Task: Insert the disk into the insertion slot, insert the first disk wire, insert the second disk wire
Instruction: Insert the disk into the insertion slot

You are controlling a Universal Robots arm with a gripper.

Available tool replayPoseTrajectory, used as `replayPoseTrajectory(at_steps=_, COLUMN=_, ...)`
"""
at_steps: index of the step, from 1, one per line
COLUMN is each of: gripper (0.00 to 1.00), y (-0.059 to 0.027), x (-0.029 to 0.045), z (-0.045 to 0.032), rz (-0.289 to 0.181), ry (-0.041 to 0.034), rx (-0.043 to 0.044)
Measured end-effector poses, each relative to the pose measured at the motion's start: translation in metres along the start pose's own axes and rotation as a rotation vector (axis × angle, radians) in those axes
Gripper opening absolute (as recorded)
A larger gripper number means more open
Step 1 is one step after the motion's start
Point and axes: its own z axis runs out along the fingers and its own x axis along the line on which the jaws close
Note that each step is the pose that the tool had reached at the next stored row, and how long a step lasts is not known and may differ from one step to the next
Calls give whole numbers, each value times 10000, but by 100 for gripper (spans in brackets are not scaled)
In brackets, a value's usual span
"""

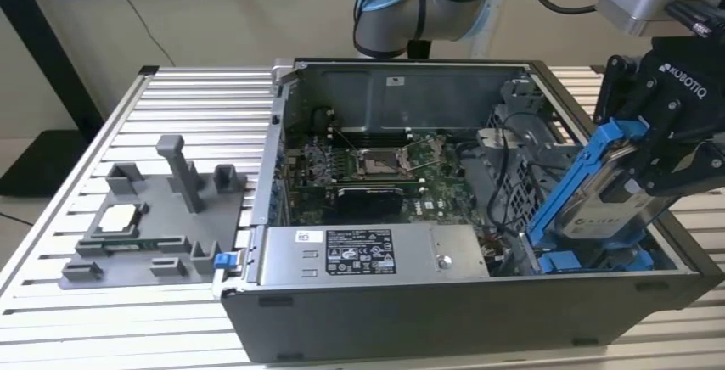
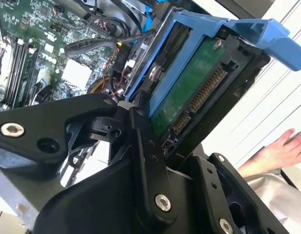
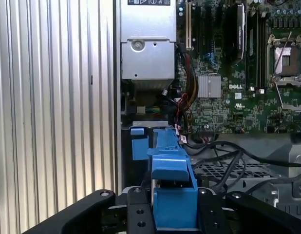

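The gripper (image 1: pixel 654 165) had its fingers closed on the disk (image 1: pixel 617 202), held steeply tilted at 3 o'clock from the motherboard (image 1: pixel 374 166) in the exterior view. The insertion slot (image 1: pixel 595 261) lay just below it, at its 6 o'clock.

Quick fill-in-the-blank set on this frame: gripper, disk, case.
1. The gripper is shut on the ___.
2. The carrier frame around the disk is ___ in colour.
3. The disk is held over the open computer case at the exterior view's ___ side.
4. The grey fixture stands outside the case, to the exterior view's ___.

Missing words: disk; blue; right; left.
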Motion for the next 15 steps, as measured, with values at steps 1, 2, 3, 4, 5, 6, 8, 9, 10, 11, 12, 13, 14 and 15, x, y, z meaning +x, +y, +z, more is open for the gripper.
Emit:
replayPoseTrajectory(at_steps=1, gripper=0, y=-1, x=0, z=16, rz=0, ry=0, rx=1)
replayPoseTrajectory(at_steps=2, gripper=0, y=-1, x=1, z=33, rz=0, ry=-1, rx=2)
replayPoseTrajectory(at_steps=3, gripper=0, y=-1, x=2, z=50, rz=0, ry=-1, rx=2)
replayPoseTrajectory(at_steps=4, gripper=0, y=-2, x=2, z=67, rz=1, ry=0, rx=2)
replayPoseTrajectory(at_steps=5, gripper=0, y=-3, x=2, z=86, rz=1, ry=-1, rx=3)
replayPoseTrajectory(at_steps=6, gripper=0, y=-4, x=3, z=103, rz=1, ry=0, rx=3)
replayPoseTrajectory(at_steps=8, gripper=0, y=-5, x=4, z=140, rz=1, ry=0, rx=2)
replayPoseTrajectory(at_steps=9, gripper=0, y=-6, x=5, z=158, rz=1, ry=-1, rx=2)
replayPoseTrajectory(at_steps=10, gripper=0, y=-6, x=5, z=177, rz=1, ry=-1, rx=2)
replayPoseTrajectory(at_steps=11, gripper=0, y=-7, x=6, z=195, rz=1, ry=0, rx=2)
replayPoseTrajectory(at_steps=12, gripper=0, y=-8, x=6, z=213, rz=1, ry=0, rx=2)
replayPoseTrajectory(at_steps=13, gripper=0, y=-9, x=7, z=231, rz=1, ry=-1, rx=2)
replayPoseTrajectory(at_steps=14, gripper=0, y=-9, x=7, z=243, rz=1, ry=-1, rx=2)
replayPoseTrajectory(at_steps=15, gripper=0, y=-9, x=7, z=245, rz=2, ry=0, rx=2)
